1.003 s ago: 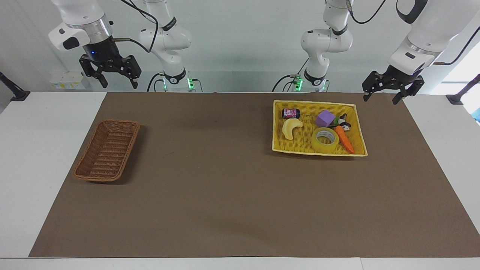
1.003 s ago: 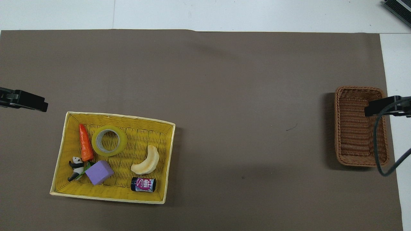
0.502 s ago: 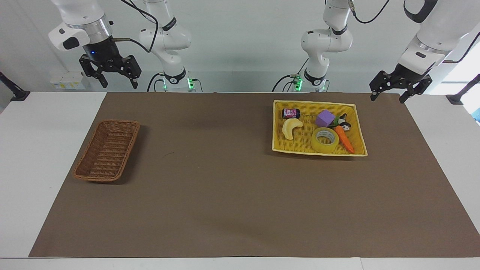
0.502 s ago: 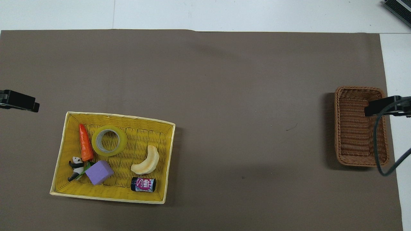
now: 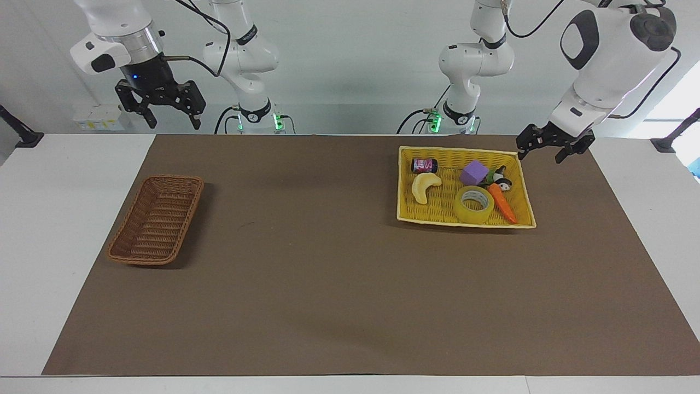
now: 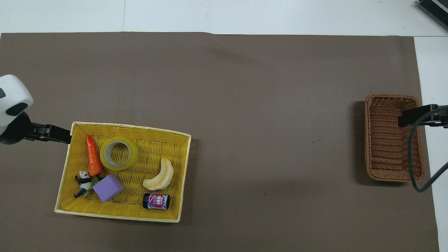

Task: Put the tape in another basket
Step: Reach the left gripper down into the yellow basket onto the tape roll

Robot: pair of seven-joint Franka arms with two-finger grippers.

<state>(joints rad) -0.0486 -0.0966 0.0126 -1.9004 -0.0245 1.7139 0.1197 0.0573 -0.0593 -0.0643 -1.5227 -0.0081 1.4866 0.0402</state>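
Note:
The tape point(image 5: 474, 204) is a yellow roll that lies flat in the yellow tray basket point(image 5: 465, 151), on the side farther from the robots; it also shows in the overhead view point(image 6: 119, 153). The dark-brown wicker basket point(image 5: 157, 219) stands empty at the right arm's end of the table and shows in the overhead view too point(image 6: 388, 140). My left gripper point(image 5: 540, 157) is open and empty, up in the air by the yellow tray's edge at the left arm's end. My right gripper point(image 5: 172, 123) is open and empty, and waits high over the brown basket's end of the table.
The yellow tray point(image 6: 129, 126) also holds an orange carrot point(image 6: 92, 155) touching the tape, a purple block point(image 6: 108, 188), a pale banana toy point(image 6: 159, 175), a small dark can point(image 6: 156, 201) and a panda figure point(image 6: 82, 178). A brown mat point(image 5: 328, 284) covers the table.
My left arm has swung round and brought its gripper lower and closer to the yellow tray's edge. The right arm and all objects have not moved.

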